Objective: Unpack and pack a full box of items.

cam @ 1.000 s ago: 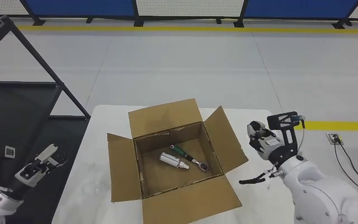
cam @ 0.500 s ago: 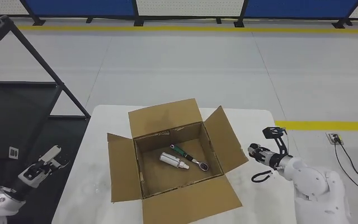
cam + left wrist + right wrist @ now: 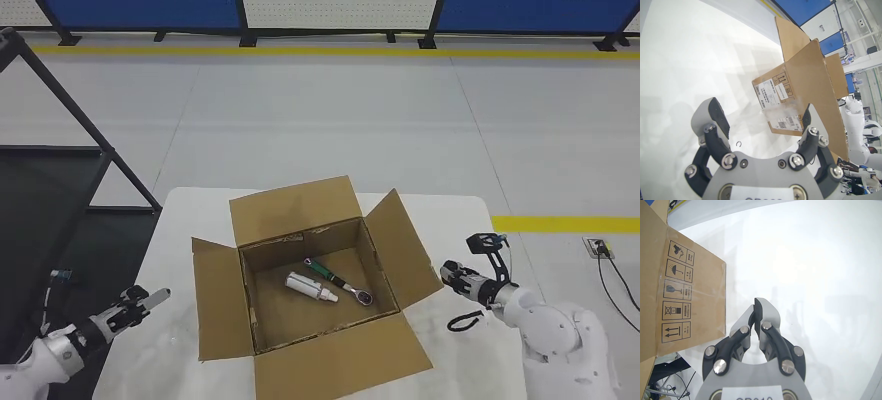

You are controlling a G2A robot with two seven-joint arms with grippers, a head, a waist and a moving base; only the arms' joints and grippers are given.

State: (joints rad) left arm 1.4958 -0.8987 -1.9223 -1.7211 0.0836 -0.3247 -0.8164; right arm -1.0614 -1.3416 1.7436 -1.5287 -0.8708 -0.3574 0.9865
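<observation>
Your left claw (image 3: 762, 111) is spread wide and empty, low over the desk (image 3: 687, 66) just beside the box (image 3: 810, 79), probably to fold up its left flap. Your right claw (image 3: 756, 313) is pressed together on nothing at the opposite side. The box stands open, so the ratchet (image 3: 340, 282) and white tube (image 3: 310, 290) on its floor are reachable.
</observation>
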